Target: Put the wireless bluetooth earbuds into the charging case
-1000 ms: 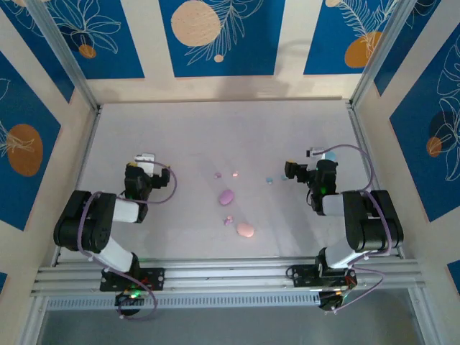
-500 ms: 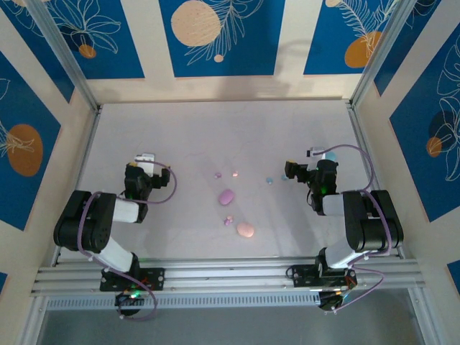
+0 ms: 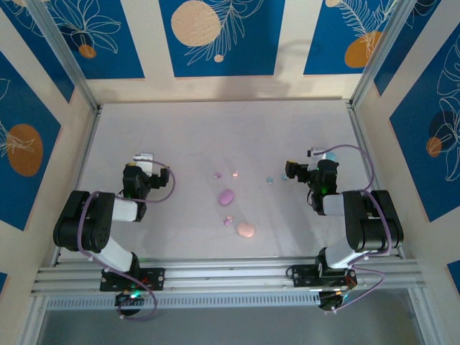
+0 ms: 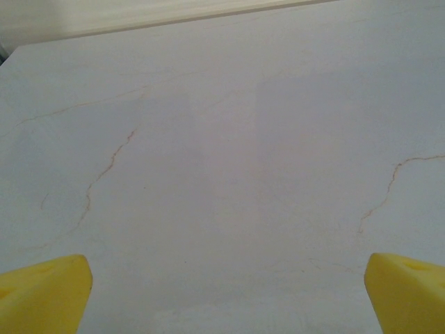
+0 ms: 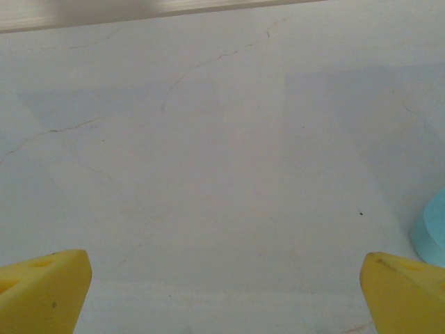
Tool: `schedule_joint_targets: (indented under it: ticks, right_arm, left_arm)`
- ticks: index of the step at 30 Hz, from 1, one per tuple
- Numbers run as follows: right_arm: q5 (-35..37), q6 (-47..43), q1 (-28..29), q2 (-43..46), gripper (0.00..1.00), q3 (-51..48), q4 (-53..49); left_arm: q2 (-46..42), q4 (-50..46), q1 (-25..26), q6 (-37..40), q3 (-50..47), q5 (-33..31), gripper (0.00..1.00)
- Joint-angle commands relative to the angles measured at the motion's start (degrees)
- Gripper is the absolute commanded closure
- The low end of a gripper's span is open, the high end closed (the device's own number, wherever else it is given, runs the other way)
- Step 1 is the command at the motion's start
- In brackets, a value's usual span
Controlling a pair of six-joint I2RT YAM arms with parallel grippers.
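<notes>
Enclosure: cream walls with blue wall panels printed with orange discs and white leaves. Work surface is a pale, faintly veined table, bare in front of the left wrist camera.

Left gripper: jaws wide apart, nothing between them, facing the far wall. Right gripper: the same, jaws wide apart and empty. The light blue case sits just off its right jaw, at the right edge of the wrist view, not touching.

Task items, top view:
- light blue earbud, centre-right, just left of and slightly below the right gripper
- pink earbud and mauve earbud, side by side at mid-frame, apart from each other
- purple earbud, lower centre, between the purple case above it and the pink case at its lower right
- purple case: long axis runs lower left to upper right. The earbuds are too small to read an axis, and I cannot tell whether any case lid is open.

Key relation: every earbud lies between the two arms, none ahead of either gripper. The cluster is to the right of the left gripper and well apart from it. It is to the left of the right gripper, which is nearer to the blue earbud.

Judgement: the right arm is the better placed. It would have to swing its wrist leftward in the frame, not reach forward. No insertion has begun.
</notes>
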State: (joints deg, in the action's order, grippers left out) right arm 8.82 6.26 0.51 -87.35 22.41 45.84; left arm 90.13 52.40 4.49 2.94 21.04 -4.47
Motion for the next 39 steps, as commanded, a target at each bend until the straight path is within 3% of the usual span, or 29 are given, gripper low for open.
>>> schedule_joint_targets:
  ticks: [1,10,12,14,19,23,26,29,34,39]
  right_arm:
    - [-0.21,0.49,-0.21,-0.01,0.01,1.18,0.98]
    - [-1.93,-0.15,-0.1,2.1,0.02,1.81,-1.62]
    - [-1.42,-0.27,0.19,5.2,0.03,4.27,-8.6]
    - [-0.8,2.72,-0.18,9.32,0.03,9.01,-21.83]
    - [-1.71,11.09,-2.67,14.15,0.01,20.28,-46.12]
    - [2.02,20.44,-7.5,11.91,0.01,29.59,-64.51]
    - [-6.6,20.37,-12.49,10.11,0.01,31.47,-68.33]
    - [-12.56,23.15,-17.03,8.31,0.0,31.77,-69.5]
    - [-12.42,23.75,-19.85,2.07,0.07,35.65,-73.46]
    - [-11.78,22.24,-19.64,-5.72,0.14,41.93,-78.45]
  left_arm:
    - [-0.65,0.23,-0.89,-0.79,0.85,1.57,0.0]
    - [-1.25,3.29,-0.89,-0.3,-1.01,3.24,0.0]
    - [-2.12,4.53,-0.89,-0.59,-1.98,2.43,0.0]
    - [-4.94,3.05,-0.89,-1.42,-2.43,0.53,0.0]
    - [-15.66,-14.94,-0.98,-4.86,1.36,-4.32,0.0]
    - [-25.93,-21.66,-0.98,-13.11,1.08,-7.14,0.0]
    - [-33.93,-26.23,-0.98,-22.86,-0.48,-9.04,0.0]
    - [-39.43,-30.21,-1.06,-25.99,-0.72,-1.19,0.0]
    - [-41.52,-39.73,-1.05,-32.58,3.0,11.48,0.0]
    - [-41.79,-41.76,-0.73,-38.69,3.7,16.58,0.0]
